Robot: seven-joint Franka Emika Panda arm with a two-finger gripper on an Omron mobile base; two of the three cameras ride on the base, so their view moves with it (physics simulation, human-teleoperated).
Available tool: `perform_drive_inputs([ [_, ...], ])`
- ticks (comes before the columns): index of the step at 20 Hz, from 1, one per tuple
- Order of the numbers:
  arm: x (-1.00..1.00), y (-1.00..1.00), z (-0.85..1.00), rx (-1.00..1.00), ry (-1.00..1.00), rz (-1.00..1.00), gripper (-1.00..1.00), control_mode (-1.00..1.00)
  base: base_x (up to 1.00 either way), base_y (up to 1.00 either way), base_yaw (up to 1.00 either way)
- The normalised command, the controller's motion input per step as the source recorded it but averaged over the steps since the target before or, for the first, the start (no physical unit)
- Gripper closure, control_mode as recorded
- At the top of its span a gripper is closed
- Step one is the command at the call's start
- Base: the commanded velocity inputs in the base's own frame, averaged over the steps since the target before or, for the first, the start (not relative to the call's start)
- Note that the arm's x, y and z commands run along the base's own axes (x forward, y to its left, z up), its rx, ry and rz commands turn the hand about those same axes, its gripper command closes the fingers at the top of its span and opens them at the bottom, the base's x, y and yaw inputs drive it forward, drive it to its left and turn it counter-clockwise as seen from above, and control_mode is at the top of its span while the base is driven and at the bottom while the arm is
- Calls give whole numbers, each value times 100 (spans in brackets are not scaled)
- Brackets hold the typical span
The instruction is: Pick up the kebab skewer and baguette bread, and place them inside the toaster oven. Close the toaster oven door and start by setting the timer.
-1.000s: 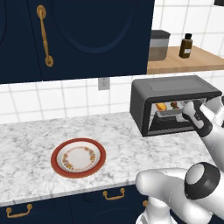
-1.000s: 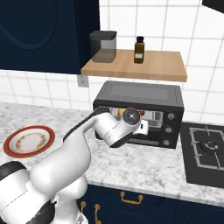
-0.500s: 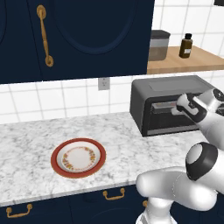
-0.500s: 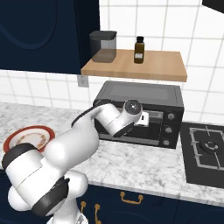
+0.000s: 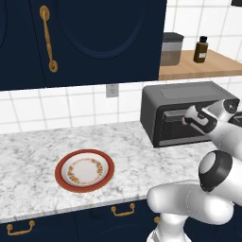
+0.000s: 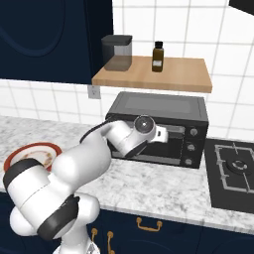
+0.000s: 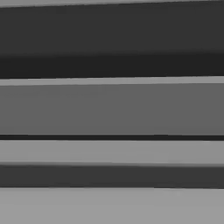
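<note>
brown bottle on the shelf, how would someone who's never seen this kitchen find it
Look above the toaster oven to the wooden shelf on the tiled wall. Two things stand there; the brown bottle is the small, dark-capped one, right of the bigger grey canister.

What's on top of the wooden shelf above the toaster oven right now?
The shelf holds a dark canister and a small brown bottle, above the toaster oven. Anything behind the canister is covered and cannot be seen.
</note>
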Motion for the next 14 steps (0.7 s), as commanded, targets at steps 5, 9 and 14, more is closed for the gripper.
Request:
perform_drive_inputs([
  [5, 12, 0, 1, 0, 0, 0, -100, -100, 0, 0, 0],
  [9, -37, 0, 0, 0, 0, 0, -100, -100, 0, 0, 0],
  [14, -46, -1, 0, 0, 0, 0, -100, -100, 0, 0, 0],
])
